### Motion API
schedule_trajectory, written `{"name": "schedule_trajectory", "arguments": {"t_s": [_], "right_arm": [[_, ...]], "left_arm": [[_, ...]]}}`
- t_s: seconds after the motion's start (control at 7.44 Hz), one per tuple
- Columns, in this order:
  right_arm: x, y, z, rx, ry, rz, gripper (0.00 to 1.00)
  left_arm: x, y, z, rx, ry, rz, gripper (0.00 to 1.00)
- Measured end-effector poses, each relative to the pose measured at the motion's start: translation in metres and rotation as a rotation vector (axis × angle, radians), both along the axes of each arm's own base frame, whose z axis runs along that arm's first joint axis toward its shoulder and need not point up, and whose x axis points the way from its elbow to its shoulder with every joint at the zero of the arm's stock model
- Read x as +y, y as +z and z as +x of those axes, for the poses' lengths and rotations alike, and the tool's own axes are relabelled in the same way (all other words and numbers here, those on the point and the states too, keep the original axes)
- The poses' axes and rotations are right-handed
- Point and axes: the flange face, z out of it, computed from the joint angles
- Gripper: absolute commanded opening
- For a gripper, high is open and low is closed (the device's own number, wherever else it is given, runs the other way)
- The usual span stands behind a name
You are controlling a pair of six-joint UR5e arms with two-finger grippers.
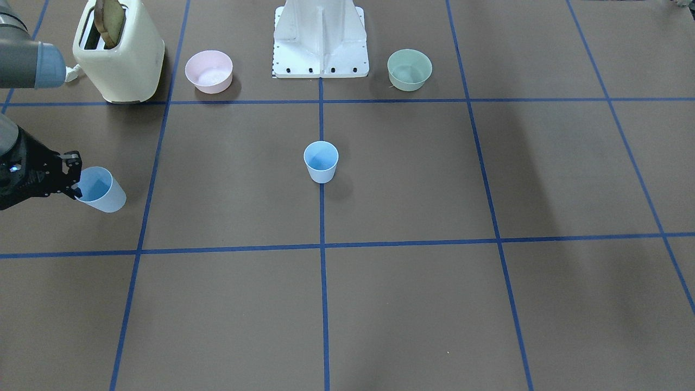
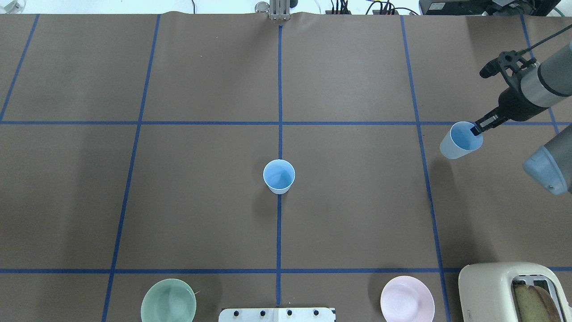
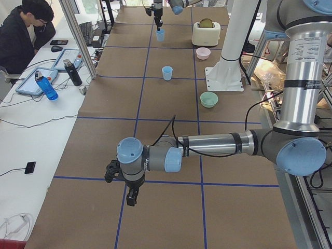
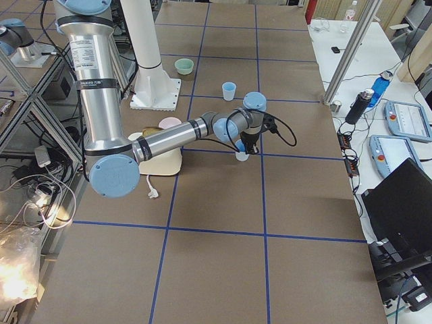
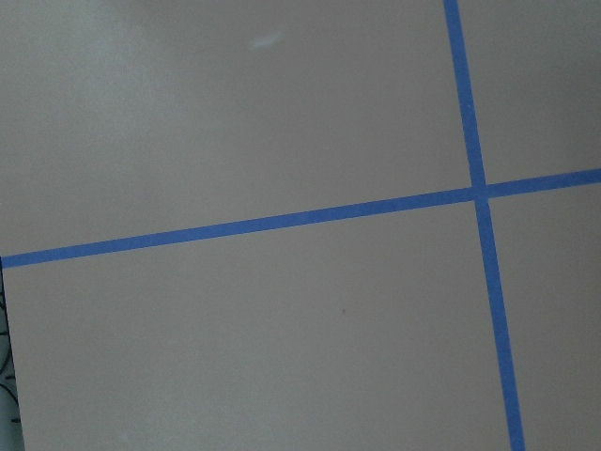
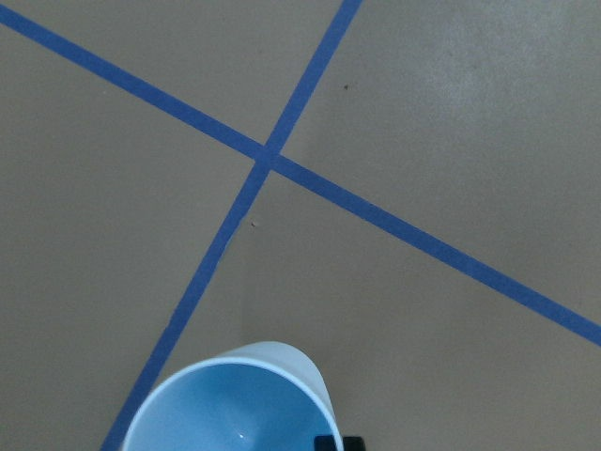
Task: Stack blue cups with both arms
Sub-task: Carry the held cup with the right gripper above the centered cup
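Observation:
One blue cup point(image 1: 321, 161) stands upright on the centre tape line, also in the overhead view point(image 2: 279, 176). My right gripper point(image 2: 476, 129) is shut on the rim of the second blue cup point(image 2: 459, 142), one finger inside it and one outside. It holds that cup tilted at the table's right side. In the front view that cup point(image 1: 103, 190) is at the left edge, by the gripper point(image 1: 75, 182). The right wrist view shows its open mouth point(image 6: 230, 409). My left gripper point(image 3: 132, 196) shows only in the exterior left view, far from both cups. I cannot tell whether it is open or shut.
A cream toaster point(image 1: 118, 51) with a slice of bread stands at the robot's right. A pink bowl point(image 1: 209, 71) and a pale green bowl point(image 1: 409, 69) flank the white pedestal base point(image 1: 320, 38). Blue tape lines grid the brown table.

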Motion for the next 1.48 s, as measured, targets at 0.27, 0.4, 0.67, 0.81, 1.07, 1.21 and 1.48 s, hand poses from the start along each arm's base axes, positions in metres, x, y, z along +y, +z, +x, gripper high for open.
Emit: {"name": "schedule_trajectory", "arguments": {"t_s": [0.27,0.4,0.67,0.81,1.07,1.21,1.48], "right_arm": [[-0.026,-0.089,-0.021,-0.115,0.137,-0.097,0.0],[-0.028,-0.136,-0.044,-0.17,0.189,-0.157,0.0],[-0.014,-0.215,-0.106,-0.222,0.278,-0.284,0.0],[0.001,-0.255,-0.149,-0.199,0.332,-0.333,0.0],[0.043,-0.329,-0.221,-0.102,0.405,-0.401,0.0],[0.065,-0.346,-0.247,-0.066,0.43,-0.415,0.0],[0.09,-0.345,-0.277,-0.013,0.454,-0.418,0.0]], "left_arm": [[0.0,-0.003,0.0,0.002,-0.01,-0.002,0.99],[0.0,-0.007,0.001,0.006,-0.028,-0.008,0.99],[0.004,-0.015,0.003,0.036,-0.053,-0.018,0.99],[0.006,-0.016,0.004,0.044,-0.056,-0.021,0.99],[0.006,-0.015,0.005,0.048,-0.055,-0.024,0.99],[0.007,-0.014,0.005,0.049,-0.055,-0.027,0.99],[0.007,-0.012,0.005,0.048,-0.055,-0.032,0.99]]}}
